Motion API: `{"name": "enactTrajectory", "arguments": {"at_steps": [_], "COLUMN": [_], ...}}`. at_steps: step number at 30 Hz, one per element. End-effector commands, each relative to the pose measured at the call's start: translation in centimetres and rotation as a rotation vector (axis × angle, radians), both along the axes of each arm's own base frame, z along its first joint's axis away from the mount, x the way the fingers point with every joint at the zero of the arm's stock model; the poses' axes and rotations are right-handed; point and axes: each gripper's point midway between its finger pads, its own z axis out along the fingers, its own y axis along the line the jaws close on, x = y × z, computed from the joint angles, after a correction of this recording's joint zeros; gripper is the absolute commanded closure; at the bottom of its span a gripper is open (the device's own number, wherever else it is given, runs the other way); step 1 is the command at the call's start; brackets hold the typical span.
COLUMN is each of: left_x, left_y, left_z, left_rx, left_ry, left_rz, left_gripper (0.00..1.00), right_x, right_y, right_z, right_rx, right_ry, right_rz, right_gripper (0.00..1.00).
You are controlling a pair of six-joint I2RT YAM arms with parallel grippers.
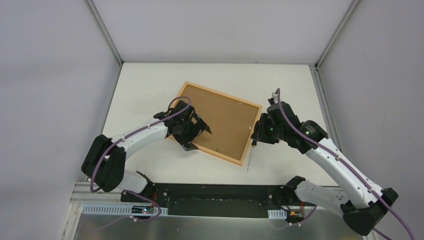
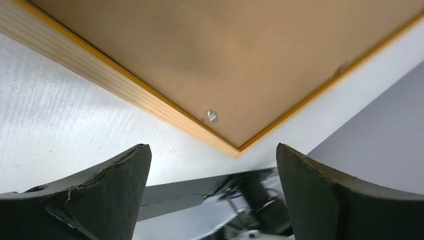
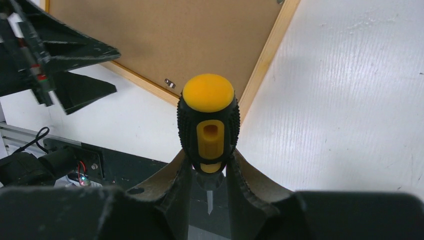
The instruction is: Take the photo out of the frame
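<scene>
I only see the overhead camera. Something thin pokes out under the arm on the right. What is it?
Observer: A screwdriver, black and yellow handle, clamped in the right gripper.
Operator: Is the other claw carrying anything?
Observer: No. The left gripper is wide open and empty, facing a corner of the frame.
Operator: Any photo showing?
Observer: None. Only the brown backing board, with a small metal tab near its edge.

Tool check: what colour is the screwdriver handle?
The screwdriver handle is black and yellow; right wrist view.
</scene>
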Motion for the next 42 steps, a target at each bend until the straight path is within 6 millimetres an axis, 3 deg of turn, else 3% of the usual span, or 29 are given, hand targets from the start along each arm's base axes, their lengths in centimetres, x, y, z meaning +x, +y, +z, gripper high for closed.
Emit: {"name": "enactTrajectory", "arguments": {"at_steps": [1, 3, 5, 9, 13, 16, 21, 26, 30, 34, 39, 42], "left_x": [-1.0, -0.6, 0.1, 3.2, 7.4, 10.8, 15.9, 21.1, 24.4, 24.9, 23.6, 22.9], "left_y": [2.2, 3.7, 6.6, 12.6, 18.3, 20.0, 20.5, 18.0, 17.4, 18.3, 16.4, 16.7], "left_z": [2.9, 4.6, 5.5, 5.1, 4.2, 3.1, 0.6, -0.3, -1.6, -3.8, -5.6, -5.8], "left_rx": [0.153, 0.256, 0.419, 0.624, 0.633, 0.565, 0.493, 0.355, 0.321, 0.362, 0.414, 0.442], "left_ry": [-0.216, -0.316, -0.371, -0.384, -0.335, -0.326, -0.32, -0.387, -0.381, -0.313, -0.29, -0.261], "left_rz": [-0.331, -0.468, -0.563, -0.626, -0.513, -0.5, -0.583, -0.623, -0.573, -0.514, -0.574, -0.533], "left_gripper": [0.01, 0.01, 0.01, 0.01, 0.01, 0.01, 0.04, 0.09, 0.22, 0.42, 0.47, 0.56], "right_x": [-0.5, -1.0, -1.5, -2.2, -3.0, -3.1, -2.8, -2.1, -1.4, -0.4, 0.7, 1.1], "right_y": [0.8, 0.9, 1.3, 2.0, 2.7, 2.6, 2.8, 3.0, 3.0, 3.3, 4.4, 4.7], "right_z": [0.3, 0.2, 0.3, 0.1, 0.3, 0.3, 0.2, 0.6, 0.7, 0.6, 0.5, 0.5], "right_rx": [0.063, 0.068, 0.096, 0.157, 0.191, 0.179, 0.144, 0.121, 0.093, 0.075, 0.084, 0.087], "right_ry": [-0.002, 0.011, 0.03, 0.064, 0.112, 0.122, 0.135, 0.136, 0.131, 0.138, 0.146, 0.147], "right_rz": [0.022, 0.039, 0.053, 0.052, 0.072, 0.082, 0.1, 0.106, 0.107, 0.099, 0.103, 0.101], "right_gripper": [1.0, 1.0, 1.0, 1.0, 1.0, 1.0, 1.0, 1.0, 1.0, 1.0, 1.0, 1.0]}}
